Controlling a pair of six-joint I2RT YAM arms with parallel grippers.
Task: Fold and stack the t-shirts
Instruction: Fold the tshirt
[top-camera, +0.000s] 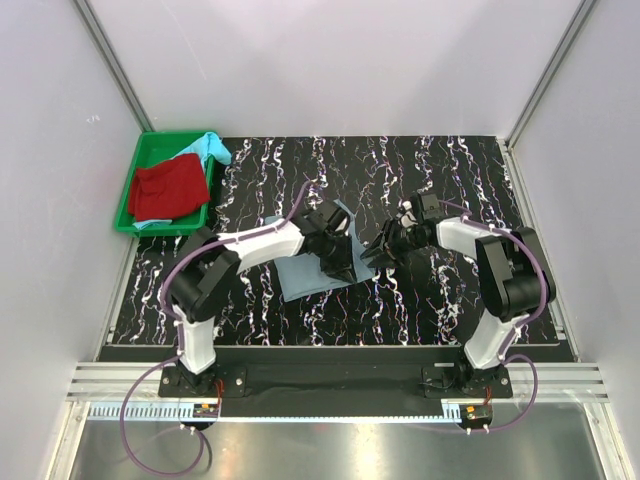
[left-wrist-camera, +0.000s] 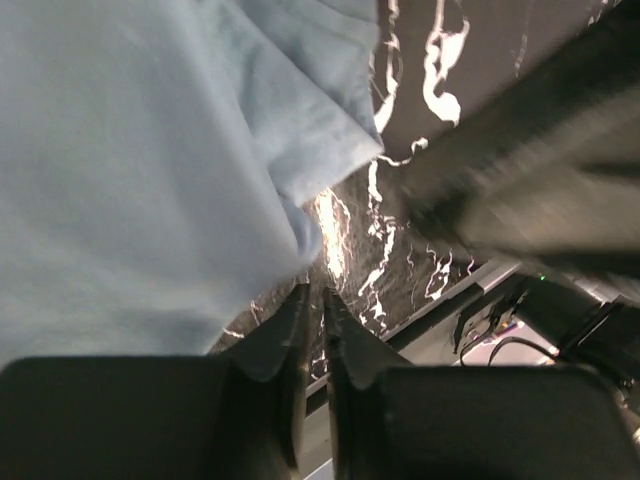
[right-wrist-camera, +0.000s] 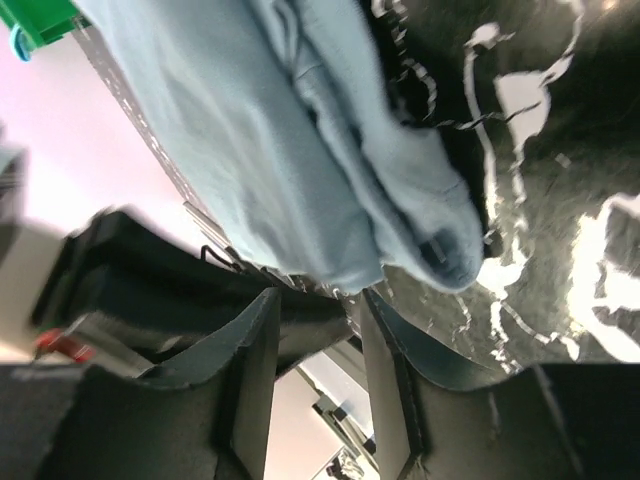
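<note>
Your left gripper (left-wrist-camera: 315, 296) sits low over the black marbled table (top-camera: 450, 170), its fingers drawn almost together with only a thin slit between them and no cloth in that slit. The dusty grey-blue t-shirt (top-camera: 300, 272) lies near the middle of the table, partly under your left arm, and in the left wrist view its hem and a rounded fold end just past the fingertips. Your right gripper (right-wrist-camera: 315, 300) comes in from the other side with its fingers clearly spread and nothing between them; a thick rolled edge of the same shirt rests on the table just beyond its tips, near but apart from them. In the top view the two grippers face each other closely over the shirt's right edge. The red t-shirt (top-camera: 168, 190) lies crumpled in the green tray (top-camera: 127, 192) at the table's far left corner, with the light turquoise t-shirt (top-camera: 212, 148) bunched against the tray's far right rim and spilling over it.
</note>
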